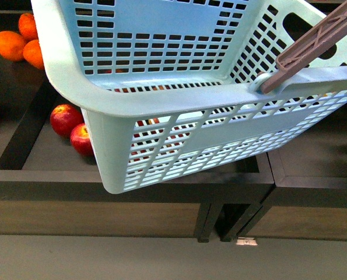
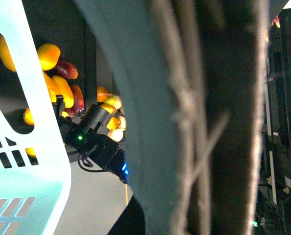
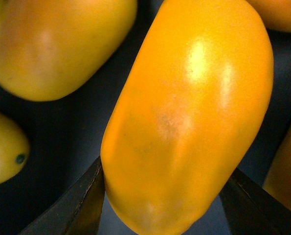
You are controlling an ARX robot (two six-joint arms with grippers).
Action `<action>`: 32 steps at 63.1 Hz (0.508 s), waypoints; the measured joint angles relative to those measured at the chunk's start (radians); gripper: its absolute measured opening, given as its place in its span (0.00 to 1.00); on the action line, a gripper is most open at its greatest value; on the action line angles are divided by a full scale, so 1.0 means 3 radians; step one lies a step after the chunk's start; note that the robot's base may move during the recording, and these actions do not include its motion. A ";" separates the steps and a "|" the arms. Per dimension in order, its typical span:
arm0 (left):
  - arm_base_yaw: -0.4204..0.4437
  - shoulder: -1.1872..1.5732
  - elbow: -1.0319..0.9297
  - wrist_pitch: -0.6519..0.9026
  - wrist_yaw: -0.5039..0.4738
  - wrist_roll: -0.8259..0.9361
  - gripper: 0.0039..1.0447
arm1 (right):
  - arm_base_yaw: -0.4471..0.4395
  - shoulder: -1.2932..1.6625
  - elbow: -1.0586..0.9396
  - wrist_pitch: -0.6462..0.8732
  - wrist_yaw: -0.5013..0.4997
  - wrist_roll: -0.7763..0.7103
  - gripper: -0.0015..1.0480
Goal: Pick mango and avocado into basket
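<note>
Front view: the basket (image 1: 161, 104) hangs tilted above the shelf. I see no fruit in it, only red apples (image 1: 65, 119) behind its slots.

Left wrist view: a close blur, probably the handle (image 2: 209, 122), hides my left pincer, so I cannot tell its state.

Right wrist view: my right pincer (image 3: 162, 178) looks clamped on a mango (image 3: 189, 112) among others.

Nothing is in the basket yet, and no avocado is in sight.
</note>
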 joint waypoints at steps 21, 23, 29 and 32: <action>0.0000 0.0000 0.0000 0.0000 -0.0001 0.0000 0.05 | -0.0010 -0.1372 -0.1483 0.0894 -0.0242 -0.0703 0.55; 0.0000 0.0000 0.0000 0.0000 0.0000 0.0000 0.05 | -0.0009 -0.1499 -0.1607 0.0954 -0.0266 -0.0777 0.55; 0.0000 0.0000 0.0000 0.0000 0.0001 0.0000 0.05 | -0.0009 -0.1928 -0.2018 0.1088 -0.0373 -0.0966 0.55; 0.0000 0.0000 0.0000 0.0000 0.0001 -0.0001 0.05 | -0.0004 -0.2108 -0.2182 0.1133 -0.0402 -0.1052 0.55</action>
